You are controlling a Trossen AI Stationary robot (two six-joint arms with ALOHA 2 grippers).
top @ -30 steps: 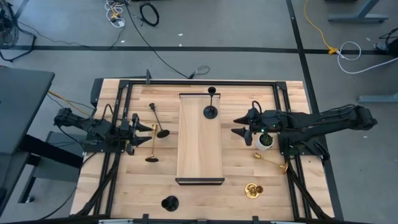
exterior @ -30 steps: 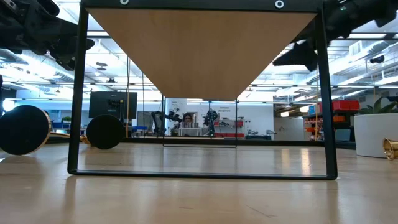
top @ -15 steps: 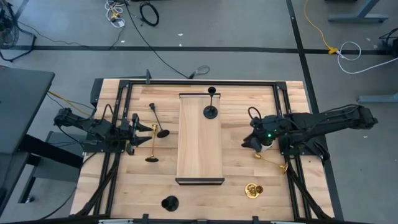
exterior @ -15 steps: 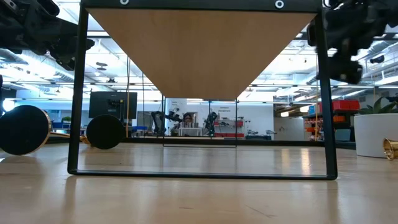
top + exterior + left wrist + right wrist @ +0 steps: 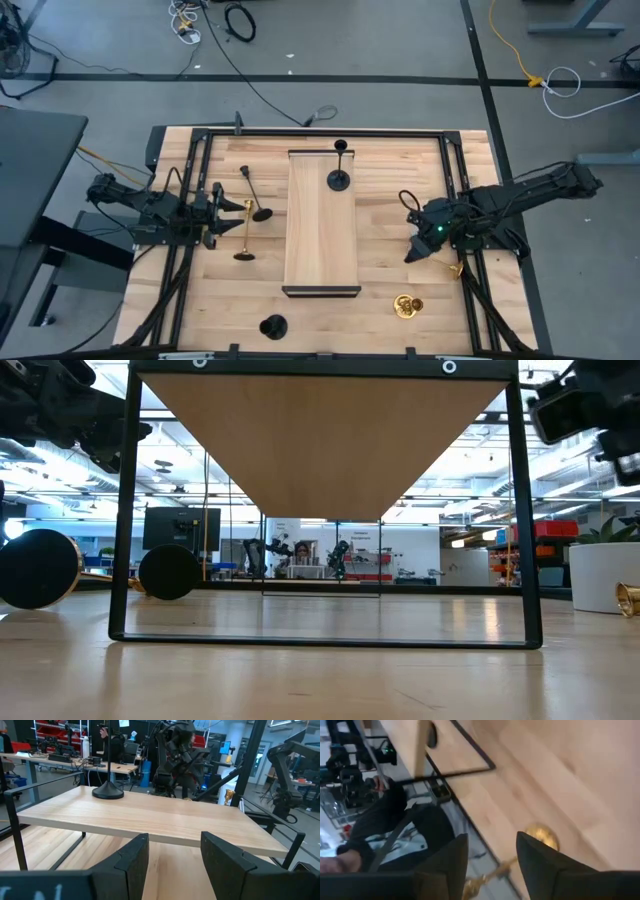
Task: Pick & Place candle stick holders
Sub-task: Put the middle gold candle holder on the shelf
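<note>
1. Six holders total, all on or over the wooden bench (image 5: 400, 150), nothing gripped right now.
2. Biggest thing on the bench is a raised board (image 5: 322, 240) on a black frame, running down the middle.
3. Left arm sits at the left edge. Its end effector (image 5: 222, 212) points at the board, fingers (image 5: 132, 862) apart with nothing between them.
4. Right arm reaches in from the right. Its end effector (image 5: 415, 250) hangs over the bench right of the board, angled down, fingers (image 5: 445, 865) spread and empty.
5. White pot (image 5: 605, 575) shows at the right in the low view; from above the right arm covers it.
6. One black holder (image 5: 339, 180) stands upright on the far end of the board.
7. Second black holder (image 5: 252, 190) lies on its side left of the board, near the left end effector.
8. Gold holder (image 5: 245, 235) lies next to that one, cup end just off the left fingertips.
9. Third black holder (image 5: 272, 326) stands near the front edge, left of the board's near end.
10. Another gold holder (image 5: 440, 262) lies on its side just beside the right end effector.
11. Last gold holder (image 5: 407, 306) sits toward the front right, apart from the rest.
</note>
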